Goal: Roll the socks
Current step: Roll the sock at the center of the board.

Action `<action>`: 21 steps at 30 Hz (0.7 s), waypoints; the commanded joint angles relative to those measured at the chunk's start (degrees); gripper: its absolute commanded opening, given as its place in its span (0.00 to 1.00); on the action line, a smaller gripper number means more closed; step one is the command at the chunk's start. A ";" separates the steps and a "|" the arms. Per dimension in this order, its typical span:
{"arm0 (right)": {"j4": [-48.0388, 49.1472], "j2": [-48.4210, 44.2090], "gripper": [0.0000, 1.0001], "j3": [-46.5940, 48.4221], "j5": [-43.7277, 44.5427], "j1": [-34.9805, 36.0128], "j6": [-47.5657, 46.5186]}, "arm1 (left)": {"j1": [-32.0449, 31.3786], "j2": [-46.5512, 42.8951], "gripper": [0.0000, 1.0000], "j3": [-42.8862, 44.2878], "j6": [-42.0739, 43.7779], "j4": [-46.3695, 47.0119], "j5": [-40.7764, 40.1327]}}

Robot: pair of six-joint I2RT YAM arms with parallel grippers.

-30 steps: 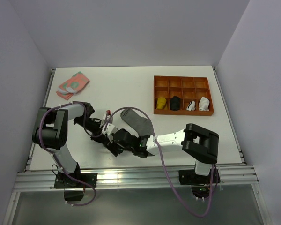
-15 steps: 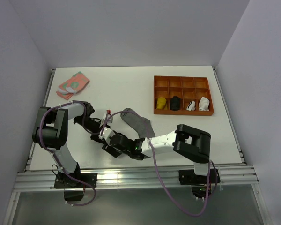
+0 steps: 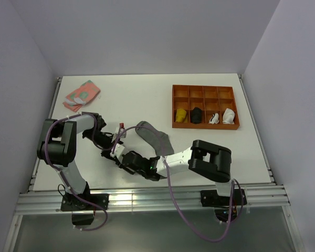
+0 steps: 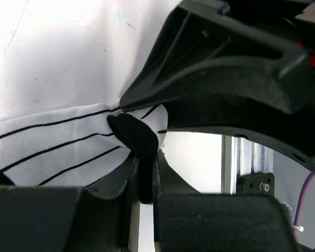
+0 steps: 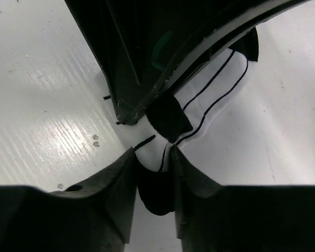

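The white sock with thin black stripes (image 4: 52, 152) lies on the white table, held by my left gripper at its black end. My left gripper (image 4: 144, 163) is shut on a black part of the sock (image 4: 134, 134). My right gripper (image 5: 153, 157) is closing on another black part of the same sock (image 5: 156, 191), whose striped body (image 5: 212, 86) runs up and right. In the top view both grippers meet, left (image 3: 111, 146) and right (image 3: 125, 159), and hide the striped sock. The plain grey sock (image 3: 155, 137) lies flat just right of them, free.
An orange compartment tray (image 3: 205, 93) stands at the back right, holding a yellow bundle (image 3: 182, 115), a black bundle (image 3: 196, 115) and two white bundles (image 3: 229, 116). A pink and green folded pair (image 3: 82, 94) lies at the back left. The table's front rail is close in front of the grippers.
My right arm has swung left, bringing its gripper closer against the left gripper. The left gripper has barely moved. The grey sock stays where it lies.
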 commanded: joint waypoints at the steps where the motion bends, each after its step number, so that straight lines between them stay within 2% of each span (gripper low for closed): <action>1: 2.06 1.03 0.36 1.63 1.17 -0.06 -0.18 | -0.54 -0.30 0.00 1.23 2.22 -3.56 1.65; 2: 1.97 1.03 0.29 1.36 1.35 -0.06 -0.18 | -0.54 -0.39 0.01 1.14 1.78 -3.39 1.48; 5: 2.06 0.24 0.20 0.57 1.70 -0.06 -0.01 | -0.54 -0.65 0.04 1.05 -1.99 -0.67 1.04; 8: 1.89 -0.29 0.15 -0.04 1.96 -0.06 0.43 | -0.45 -0.04 0.09 2.28 -3.75 -0.84 1.03; 16: 1.01 -0.03 0.08 -0.22 2.41 -0.06 0.61 | -0.19 -1.18 0.31 2.72 -5.78 -0.13 0.86; 21: 0.57 0.06 0.07 -0.48 3.37 0.03 0.70 | 1.83 -1.27 0.37 4.39 -5.69 -1.71 1.47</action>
